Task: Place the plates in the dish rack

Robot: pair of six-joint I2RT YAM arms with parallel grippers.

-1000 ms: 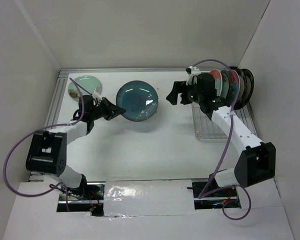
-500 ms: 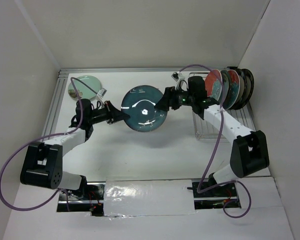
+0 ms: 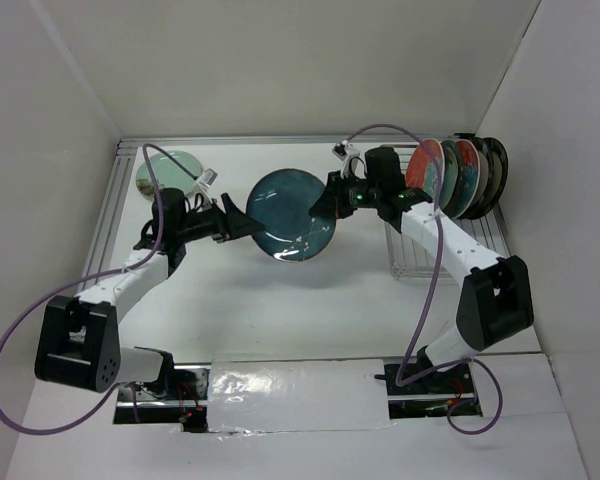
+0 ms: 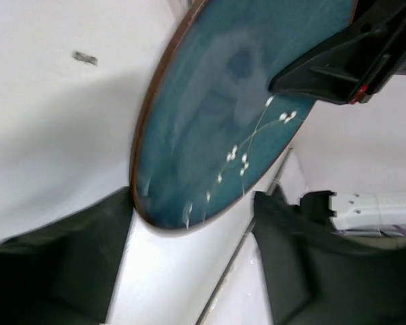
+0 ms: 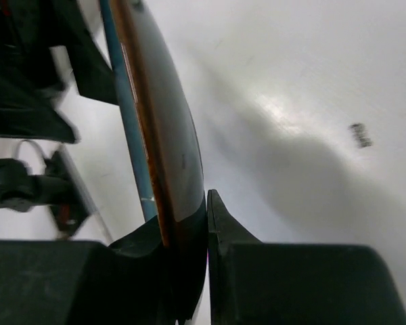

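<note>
**Handover beside the silver wire dish rack (image 3: pixel 420 255).** The round dark teal ceramic plate (image 3: pixel 290 215) is hanging tilted above the white worktop (image 3: pixel 310 300), on the left-arm side of the rack. The right gripper (image 3: pixel 330 203) is clamping its rim. The left gripper (image 3: pixel 242 220) is standing open, its fingers either side of the opposite rim. For a clean step, the left gripper should be backing straight out along the plate's plane. The right should then be lowering the plate upright between free prongs, clear of the standing plates (image 3: pixel 458 175).
</note>
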